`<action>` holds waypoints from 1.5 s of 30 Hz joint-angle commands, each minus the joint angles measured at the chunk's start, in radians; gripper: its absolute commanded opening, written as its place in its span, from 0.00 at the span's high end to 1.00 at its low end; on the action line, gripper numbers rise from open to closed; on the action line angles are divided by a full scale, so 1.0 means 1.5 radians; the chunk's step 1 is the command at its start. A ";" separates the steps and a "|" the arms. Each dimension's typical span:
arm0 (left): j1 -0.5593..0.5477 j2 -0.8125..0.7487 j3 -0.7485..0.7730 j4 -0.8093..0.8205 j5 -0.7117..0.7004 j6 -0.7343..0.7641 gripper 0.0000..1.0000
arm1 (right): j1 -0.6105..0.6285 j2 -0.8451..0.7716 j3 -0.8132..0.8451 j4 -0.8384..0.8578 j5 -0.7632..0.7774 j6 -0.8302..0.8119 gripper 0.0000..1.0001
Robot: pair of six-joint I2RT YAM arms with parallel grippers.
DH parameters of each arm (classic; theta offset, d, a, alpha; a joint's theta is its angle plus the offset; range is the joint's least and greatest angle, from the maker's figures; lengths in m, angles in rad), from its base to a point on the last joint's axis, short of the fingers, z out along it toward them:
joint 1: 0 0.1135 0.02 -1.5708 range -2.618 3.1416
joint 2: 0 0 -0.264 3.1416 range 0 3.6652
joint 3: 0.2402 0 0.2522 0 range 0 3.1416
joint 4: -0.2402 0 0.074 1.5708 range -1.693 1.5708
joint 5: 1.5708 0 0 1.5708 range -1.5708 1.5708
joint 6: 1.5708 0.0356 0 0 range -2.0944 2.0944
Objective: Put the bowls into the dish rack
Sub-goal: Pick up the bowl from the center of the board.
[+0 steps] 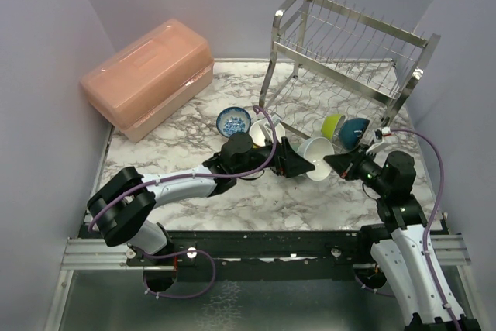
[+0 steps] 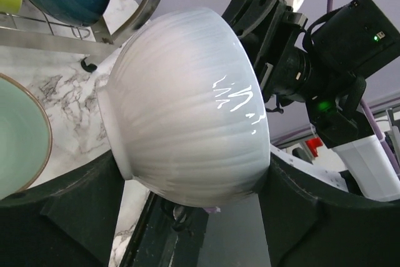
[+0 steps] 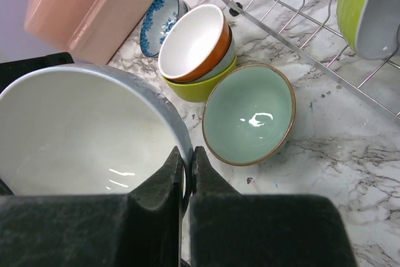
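Note:
A white ribbed bowl (image 1: pixel 318 157) hangs above the marble between both grippers. My left gripper (image 1: pixel 298 162) spans it with one finger at the foot and one at the rim (image 2: pixel 190 170), closing on it. My right gripper (image 1: pixel 339 163) is pinched on the bowl's rim (image 3: pixel 185 159). The steel dish rack (image 1: pixel 349 44) stands at the back right and holds a lime bowl (image 1: pixel 332 124) and a teal bowl (image 1: pixel 356 131) on its lower shelf. On the table lie a mint bowl (image 3: pixel 249 114), a blue-and-white bowl (image 1: pixel 232 121), and a white-and-orange bowl (image 3: pixel 194 42) stacked in a lime one (image 3: pixel 200 85).
A pink lidded plastic box (image 1: pixel 147 75) sits at the back left. The rack's chrome leg (image 2: pixel 147 4) stands close behind the held bowl. Purple walls close the table on three sides.

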 commanded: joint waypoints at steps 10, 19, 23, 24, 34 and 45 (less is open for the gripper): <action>-0.004 0.006 0.018 0.018 -0.003 0.015 0.87 | 0.003 0.003 0.029 0.036 0.015 0.019 0.92; 0.000 -0.007 0.006 0.019 -0.020 0.015 1.00 | 0.003 0.015 0.025 0.036 0.012 0.025 0.18; 0.004 -0.018 -0.009 0.018 -0.036 0.018 1.00 | 0.003 0.016 0.030 0.030 0.012 0.018 0.07; 0.005 -0.021 -0.013 0.018 -0.041 0.016 1.00 | 0.003 0.014 0.031 0.029 0.015 0.017 0.05; 0.030 -0.031 -0.044 0.019 -0.068 0.023 1.00 | 0.003 0.010 0.041 0.010 0.036 0.005 0.00; 0.085 -0.041 -0.005 -0.089 -0.096 0.177 1.00 | 0.003 0.005 0.046 -0.019 0.075 -0.011 0.00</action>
